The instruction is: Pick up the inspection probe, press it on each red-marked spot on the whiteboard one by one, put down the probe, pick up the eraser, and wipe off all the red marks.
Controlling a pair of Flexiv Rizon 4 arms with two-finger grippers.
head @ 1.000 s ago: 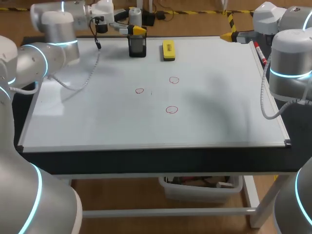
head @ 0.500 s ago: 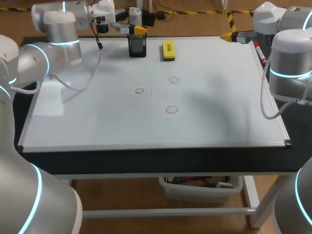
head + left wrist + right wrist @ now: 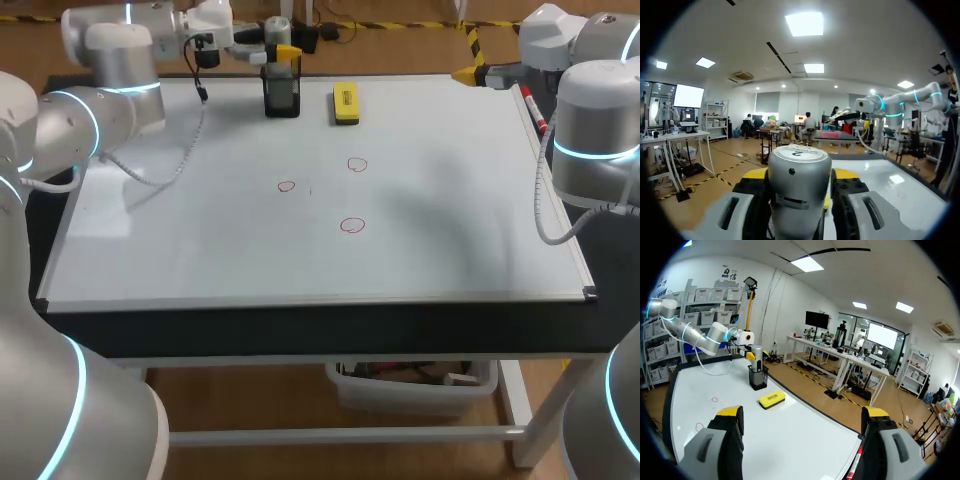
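The left arm (image 3: 110, 60) reached along the far edge of the bench (image 3: 300, 335). Its left fingers (image 3: 756, 176) were clenched on the probe (image 3: 799, 185), which still stood upright in the holder (image 3: 282, 96). The right arm (image 3: 590, 130) hung at the far right corner, its right fingers (image 3: 730, 432) spread wide with nothing between them. On the whiteboard (image 3: 200, 250) lay the eraser (image 3: 346, 103), just beside the holder, and three red marks (image 3: 352, 225) near the middle.
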